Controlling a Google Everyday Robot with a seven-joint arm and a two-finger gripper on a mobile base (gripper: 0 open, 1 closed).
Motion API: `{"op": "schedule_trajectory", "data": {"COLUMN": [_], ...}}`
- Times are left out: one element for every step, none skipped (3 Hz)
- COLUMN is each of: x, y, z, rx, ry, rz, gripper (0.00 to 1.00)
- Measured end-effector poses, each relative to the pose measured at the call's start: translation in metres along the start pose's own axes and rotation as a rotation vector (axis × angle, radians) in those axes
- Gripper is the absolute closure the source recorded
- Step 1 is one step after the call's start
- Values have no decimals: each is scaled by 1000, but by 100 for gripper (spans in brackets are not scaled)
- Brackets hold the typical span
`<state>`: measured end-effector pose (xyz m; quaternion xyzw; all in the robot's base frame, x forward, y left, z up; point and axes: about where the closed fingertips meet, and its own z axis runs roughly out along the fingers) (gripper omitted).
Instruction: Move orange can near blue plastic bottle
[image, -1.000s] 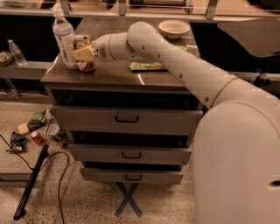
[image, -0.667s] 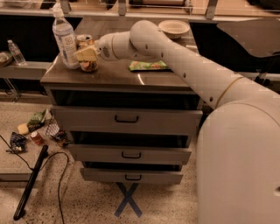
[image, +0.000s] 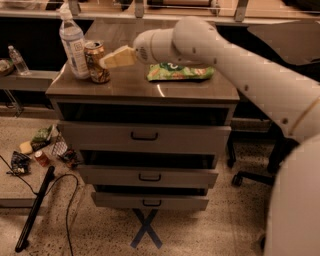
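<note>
A chest of drawers stands before me, and a green snack bag lies on its worktop. The gripper hangs just right of the orange can; I cannot tell whether it is open or closed. The can stands upright beside the blue plastic bottle, far left.

Gripper beside orange can — blue plastic bottle beyond

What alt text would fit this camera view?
An orange can stands right beside a tall blue plastic bottle on a drawer cabinet, with the robot's gripper at the can's right. A green snack bag lies further right.
</note>
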<state>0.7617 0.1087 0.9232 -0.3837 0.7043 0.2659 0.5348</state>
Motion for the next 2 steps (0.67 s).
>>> {"op": "schedule_trajectory", "data": {"x": [-31, -33], "y": [-24, -18], "z": [-84, -77], "rx": [195, 174], "ry": [23, 15], "rz": [-56, -57], "gripper": [0, 0]}}
